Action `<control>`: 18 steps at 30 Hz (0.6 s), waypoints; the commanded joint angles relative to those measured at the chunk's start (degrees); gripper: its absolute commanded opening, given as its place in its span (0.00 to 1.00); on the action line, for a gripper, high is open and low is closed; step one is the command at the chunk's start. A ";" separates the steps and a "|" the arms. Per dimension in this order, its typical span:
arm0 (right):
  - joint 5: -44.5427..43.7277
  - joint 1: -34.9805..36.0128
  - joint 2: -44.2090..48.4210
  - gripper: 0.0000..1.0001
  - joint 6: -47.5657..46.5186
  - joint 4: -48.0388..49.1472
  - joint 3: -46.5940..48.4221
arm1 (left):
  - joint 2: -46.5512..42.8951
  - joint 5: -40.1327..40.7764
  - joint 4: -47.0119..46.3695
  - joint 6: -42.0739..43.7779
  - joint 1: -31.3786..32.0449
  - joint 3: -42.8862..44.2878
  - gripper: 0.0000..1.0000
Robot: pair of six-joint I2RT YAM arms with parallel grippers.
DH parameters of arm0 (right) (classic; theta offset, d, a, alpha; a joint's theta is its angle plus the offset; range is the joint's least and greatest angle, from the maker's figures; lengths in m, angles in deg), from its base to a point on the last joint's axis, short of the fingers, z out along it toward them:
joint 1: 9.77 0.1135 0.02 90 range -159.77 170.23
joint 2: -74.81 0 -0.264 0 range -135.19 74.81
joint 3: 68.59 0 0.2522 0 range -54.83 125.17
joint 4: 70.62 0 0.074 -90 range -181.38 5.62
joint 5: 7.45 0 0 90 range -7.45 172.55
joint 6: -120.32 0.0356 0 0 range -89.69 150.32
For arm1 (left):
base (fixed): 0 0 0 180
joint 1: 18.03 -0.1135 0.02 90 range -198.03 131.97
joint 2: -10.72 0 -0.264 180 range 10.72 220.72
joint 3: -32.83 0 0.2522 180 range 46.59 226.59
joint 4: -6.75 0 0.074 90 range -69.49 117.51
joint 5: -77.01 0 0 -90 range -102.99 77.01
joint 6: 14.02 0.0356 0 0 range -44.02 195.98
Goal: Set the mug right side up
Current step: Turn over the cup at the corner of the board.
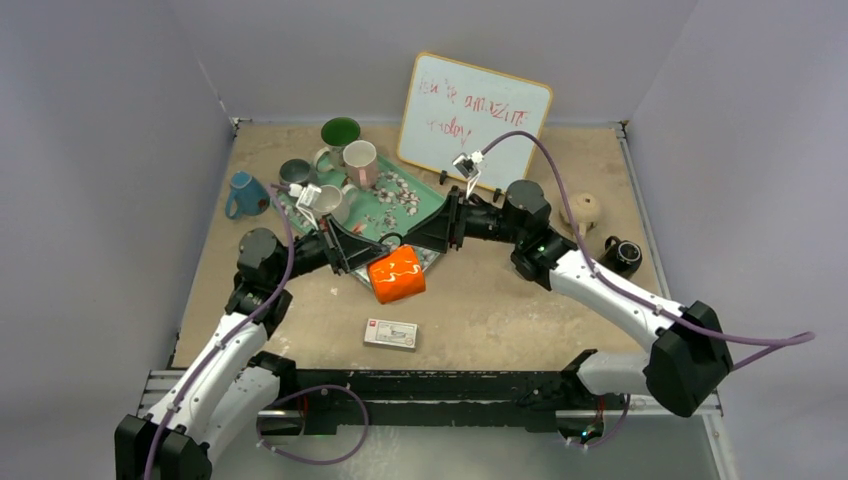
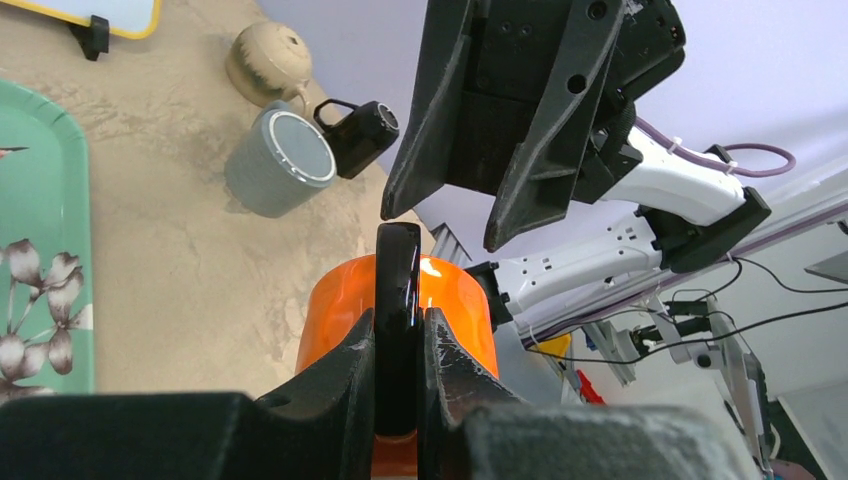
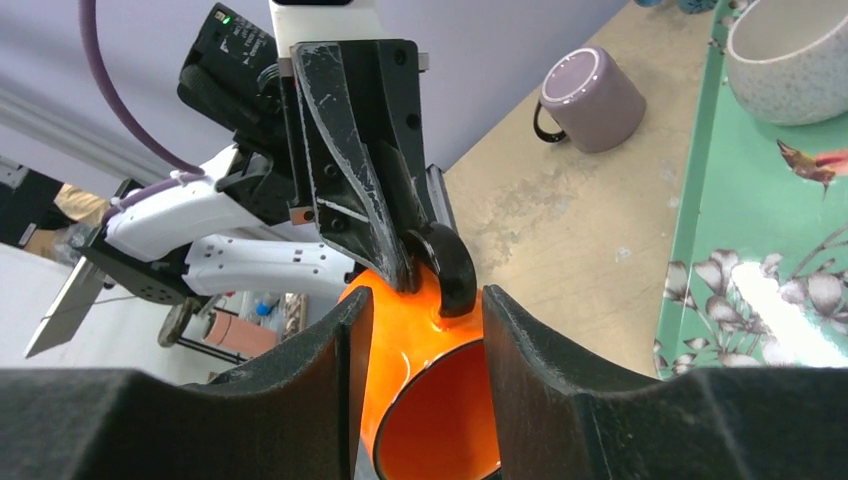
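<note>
The orange mug [image 1: 397,273] is tilted on its side just off the near corner of the green tray [image 1: 425,203]. My left gripper [image 2: 398,330] is shut on the mug's black handle [image 2: 397,270], its fingers pressed against both flat sides. From the other side, my right gripper [image 3: 420,320] is at the mug's handle, not yet gripping it [image 3: 455,270]. Its two fingers point to either side of the handle. Orange shows in the gap on both sides of the rim, so those jaws are open.
The tray holds several cups, with a pink mug [image 1: 360,160] and a green cup [image 1: 340,131] at its back. A blue mug [image 1: 243,193] stands left. A whiteboard [image 1: 475,120] leans at the rear. A beige teapot [image 1: 583,210] and a small black cup [image 1: 622,254] sit right. A card box [image 1: 390,333] lies near.
</note>
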 commanded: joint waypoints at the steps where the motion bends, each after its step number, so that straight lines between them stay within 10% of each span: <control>1: 4.75 -0.23 -1.64 0.46 1.17 6.91 3.09 | 0.01 -1.78 -10.05 -3.16 -0.08 0.34 0.00; 18: 9.32 1.15 -7.10 0.28 3.39 11.93 2.46 | 1.16 -1.46 -15.78 -5.19 -0.08 -1.18 0.00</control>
